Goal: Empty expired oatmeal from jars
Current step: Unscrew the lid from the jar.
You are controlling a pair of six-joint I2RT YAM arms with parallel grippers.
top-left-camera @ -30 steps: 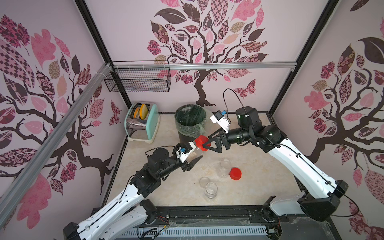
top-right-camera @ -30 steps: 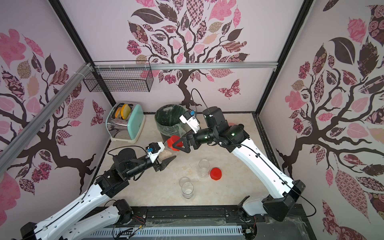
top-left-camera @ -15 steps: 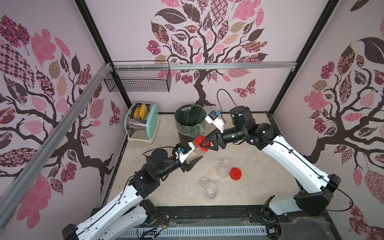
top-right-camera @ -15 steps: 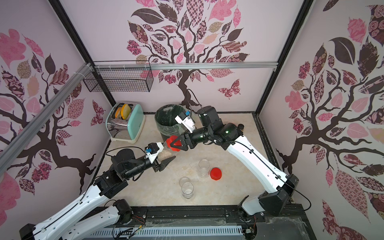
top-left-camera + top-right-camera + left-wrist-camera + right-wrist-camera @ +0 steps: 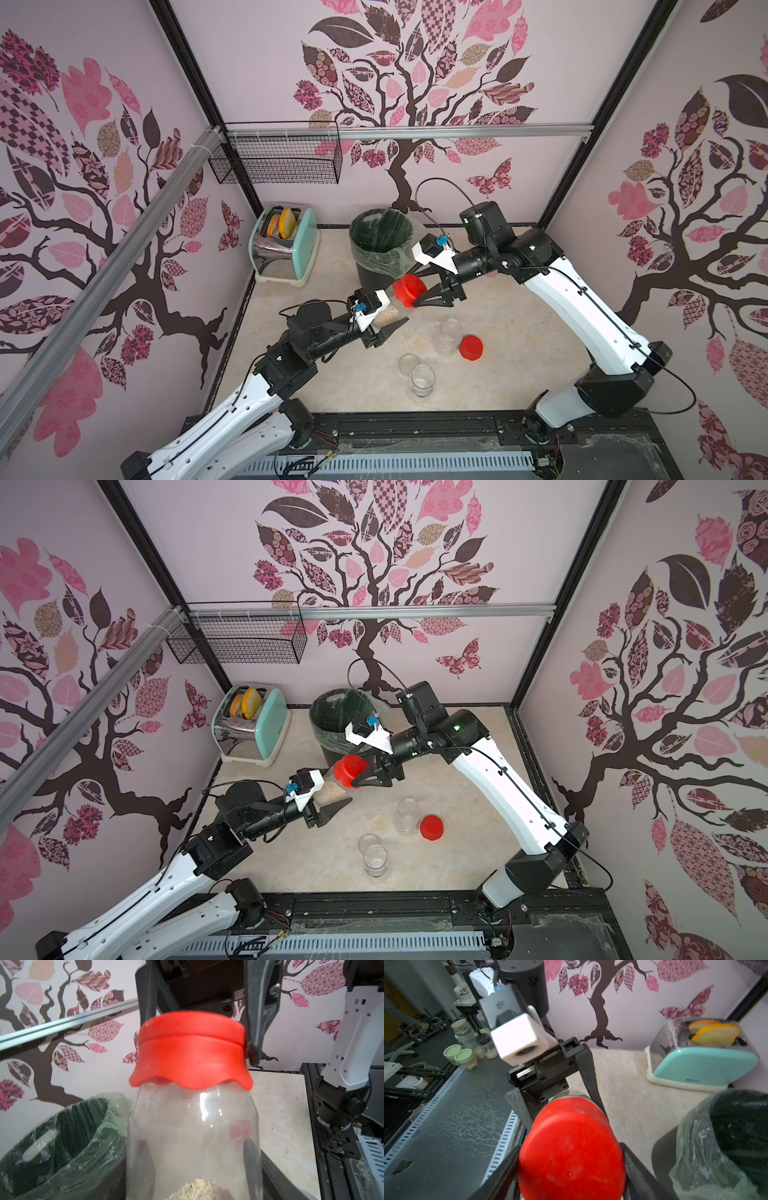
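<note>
You're in a booth of tree-patterned walls (image 5: 457,62) over a pale marbled tabletop (image 5: 519,374). Wire basket (image 5: 276,160) hung on the back rail; mint toaster (image 5: 286,249) and lined black bin (image 5: 374,270) at the rear. Mid-table and off the surface, your left gripper (image 5: 390,316) is clamped on the held jar (image 5: 193,1136), tilted toward your right gripper, with oatmeal (image 5: 199,1189) pooled at its base. Your right gripper (image 5: 409,291) is closed on its red lid (image 5: 191,1049), a finger against each side. Two open jars (image 5: 449,336) stand near the front, a loose red lid (image 5: 471,347) touching one. The clear disc (image 5: 409,362) beside the other is hard to make out. The left gripper's far finger is hidden behind the glass. In the right wrist view the lid blurs and covers the jar body. You can't tell if it is screwed tight.
</note>
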